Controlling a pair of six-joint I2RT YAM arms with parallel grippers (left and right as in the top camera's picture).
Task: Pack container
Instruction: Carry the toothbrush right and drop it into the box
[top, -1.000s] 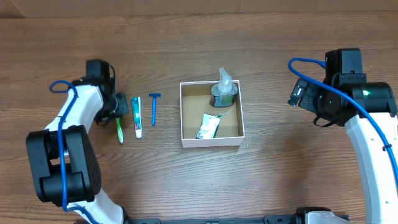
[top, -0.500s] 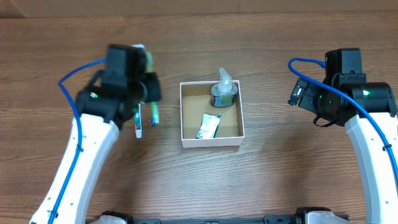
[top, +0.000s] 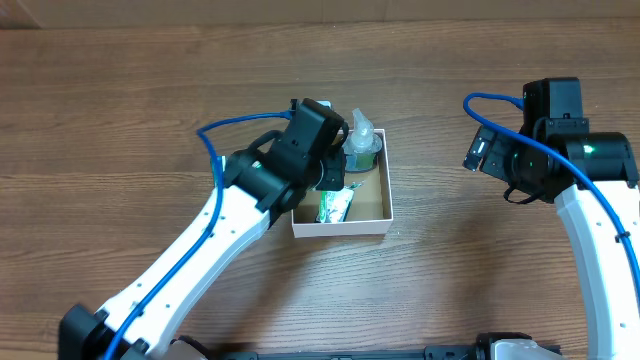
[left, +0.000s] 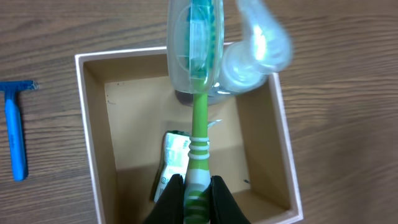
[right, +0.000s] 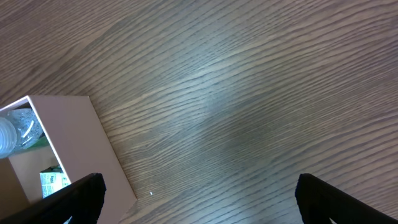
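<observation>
The container (top: 388, 214) is a square white box with a brown inside, at the table's middle. It holds a green bottle with a clear wrapped top (top: 362, 140) and a small white-green sachet (top: 335, 206). My left gripper (top: 330, 178) hovers over the container, shut on a green toothbrush (left: 199, 124) with a clear cap over its head. In the left wrist view the fingers (left: 198, 194) clamp the striped handle above the container (left: 87, 124), the sachet (left: 174, 158) and the bottle (left: 255, 56). My right gripper (right: 199, 205) is open and empty, right of the container (right: 68, 137).
A blue razor (left: 15, 137) lies on the wood table left of the container. In the overhead view my left arm covers the razor and the spot beside it. My right arm (top: 560, 150) stands at the right side of the table.
My left gripper has lifted the green toothbrush from the table at the left and carried it right, over the container. The right arm has not moved.
</observation>
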